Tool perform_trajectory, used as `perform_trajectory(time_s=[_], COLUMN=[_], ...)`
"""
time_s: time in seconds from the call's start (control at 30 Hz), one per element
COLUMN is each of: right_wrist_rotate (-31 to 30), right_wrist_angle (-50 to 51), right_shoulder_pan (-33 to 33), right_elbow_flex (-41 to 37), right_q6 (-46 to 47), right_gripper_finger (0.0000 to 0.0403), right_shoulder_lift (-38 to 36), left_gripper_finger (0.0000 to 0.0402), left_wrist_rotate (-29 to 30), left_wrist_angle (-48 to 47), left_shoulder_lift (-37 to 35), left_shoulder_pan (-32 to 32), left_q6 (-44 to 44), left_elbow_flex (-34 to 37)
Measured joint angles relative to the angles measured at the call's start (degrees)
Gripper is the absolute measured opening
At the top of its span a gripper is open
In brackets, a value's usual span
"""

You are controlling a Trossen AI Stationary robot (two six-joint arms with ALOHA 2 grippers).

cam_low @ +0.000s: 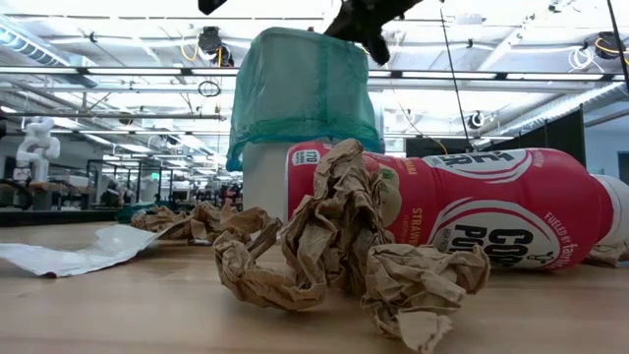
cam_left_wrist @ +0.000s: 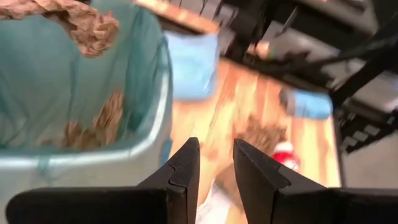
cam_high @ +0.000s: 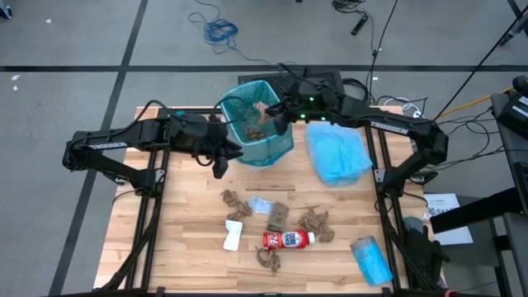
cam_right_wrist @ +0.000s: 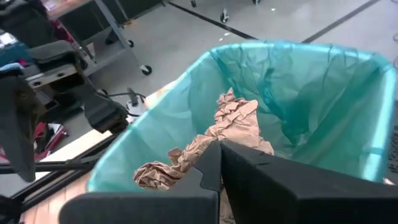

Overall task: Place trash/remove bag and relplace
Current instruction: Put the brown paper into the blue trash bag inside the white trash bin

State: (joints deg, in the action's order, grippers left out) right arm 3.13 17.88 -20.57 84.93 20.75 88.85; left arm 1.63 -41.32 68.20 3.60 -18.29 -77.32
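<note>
The right pincer point(cam_high: 276, 111) hangs over the mouth of the teal-lined bin point(cam_high: 257, 124) at the 12 o'clock end of the worktop point(cam_high: 190, 247), pinching a crumpled brown paper wad point(cam_right_wrist: 205, 146) that dangles inside the bag's rim. More brown paper lies at the bottom of the bin point(cam_left_wrist: 93, 121). The left pincer point(cam_high: 219, 161) sits just beside the bin at its 9 o'clock side, its fingers point(cam_left_wrist: 183, 174) slightly spread with nothing between them.

The rest of the trash lies toward the 6 o'clock end of the worktop: a paper wad point(cam_high: 235, 204) at 9 o'clock of the group, a pale blue scrap point(cam_high: 261, 205) and a brown packet point(cam_high: 277, 216) in the middle, another wad point(cam_high: 316, 224) at 3 o'clock, the red-and-white bottle point(cam_high: 288, 240) on its side, a white packet point(cam_high: 233, 234) near it, and a wad point(cam_high: 268, 260) at 6 o'clock. A blue bag pile point(cam_high: 337, 153) lies at 3 o'clock of the bin, and a blue roll point(cam_high: 371, 259) near the 5 o'clock corner.
</note>
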Motion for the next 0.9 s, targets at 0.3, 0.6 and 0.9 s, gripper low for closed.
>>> perform_trajectory(time_s=[0.3,0.6,0.9], right_wrist_rotate=[-0.53,-1.53,-1.46], right_wrist_angle=[-4.53,-4.44,-4.40], right_shoulder_pan=[-0.64,-1.02,-0.99], right_elbow_flex=[0.05,0.09,0.09], right_q6=[0.82,3.36,3.65], right_gripper_finger=[0.0000,0.0044,0.0085], right_shoulder_lift=[2.14,2.16,2.24], left_gripper_finger=[0.0094,0.0094,0.0094], left_wrist_rotate=[-0.04,-0.07,-0.07], left_wrist_angle=[-1.41,-1.42,-1.51], left_shoulder_lift=[0.02,0.02,0.02], left_shoulder_pan=[0.00,0.02,0.02], left_q6=[5.44,8.28,8.34], left_elbow_flex=[0.00,0.00,0.00])
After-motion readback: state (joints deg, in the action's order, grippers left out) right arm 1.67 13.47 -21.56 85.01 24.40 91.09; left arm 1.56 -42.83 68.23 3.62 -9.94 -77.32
